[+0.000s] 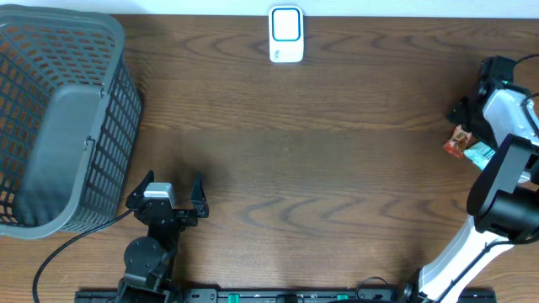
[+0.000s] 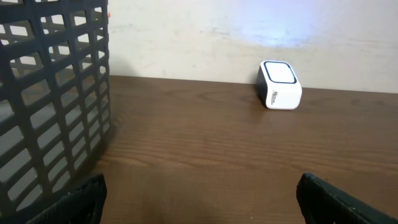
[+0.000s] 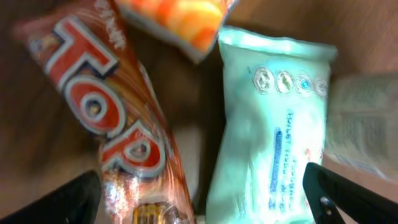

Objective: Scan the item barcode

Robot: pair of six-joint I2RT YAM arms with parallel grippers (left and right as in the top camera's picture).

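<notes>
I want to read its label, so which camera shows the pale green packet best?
The right wrist view is best. There the pale green packet lies close to the camera and fills much of the frame, with its print visible though blurred. The overhead view shows only a tiny patch of it. The left wrist view does not show it.

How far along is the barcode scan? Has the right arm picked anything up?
Done: nothing visible; the scanner stands with no item near it. In hand: the right gripper hangs open close over a TOP bar and a pale green tissue pack, gripping neither. The left gripper is open near the basket. Remaining: grasp an item, carry it to the scanner, show its barcode.
</notes>
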